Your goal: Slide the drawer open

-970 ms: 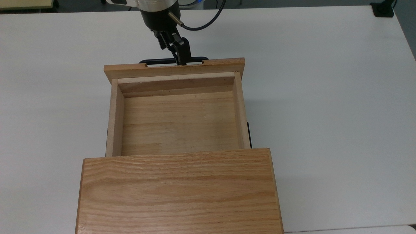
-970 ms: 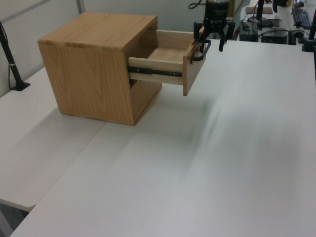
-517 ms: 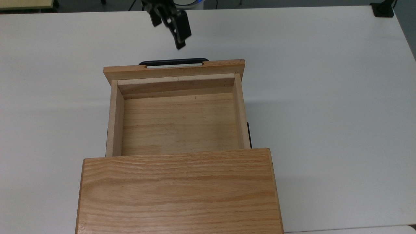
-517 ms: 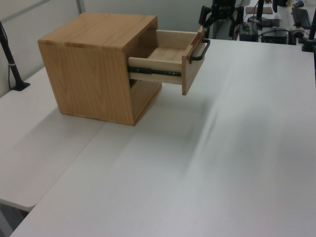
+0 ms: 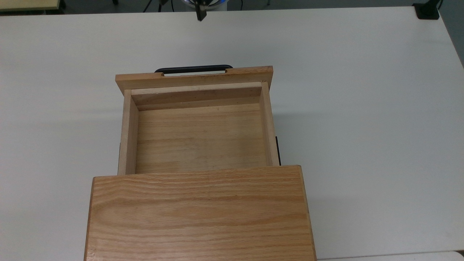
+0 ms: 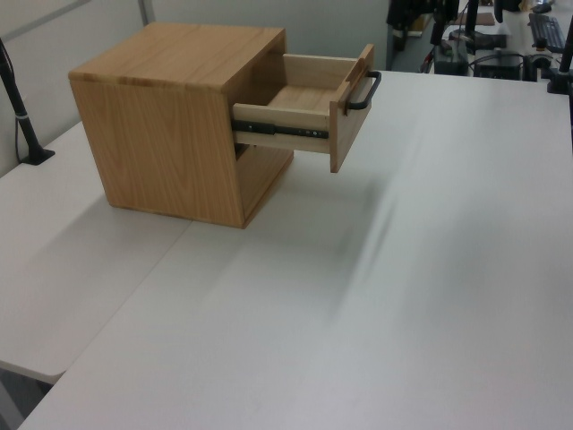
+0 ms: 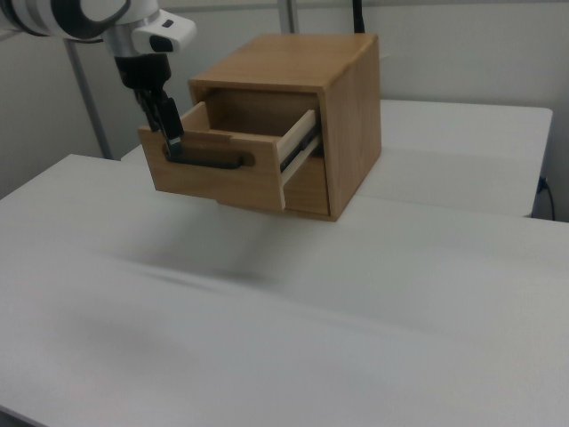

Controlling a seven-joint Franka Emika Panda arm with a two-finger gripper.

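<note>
The drawer (image 5: 197, 127) stands well out of the oak cabinet (image 5: 199, 214), drawn toward 12 o'clock in the top view, with its bare wooden floor exposed and nothing inside. In the left view the black slide rail (image 6: 282, 130) along its side is uncovered for most of its length, and the black bar handle (image 5: 194, 68) on the front panel has nothing touching it. The gripper (image 7: 169, 124) hangs in front of the drawer in the right view, at about 10 o'clock of the front panel; in the top view its tip sits at the 12 o'clock edge, well apart from the handle. It holds nothing; its fingers are fully open. Judging by this, the sliding is done and the opening looks complete, with at most the arm's retreat left.
</note>
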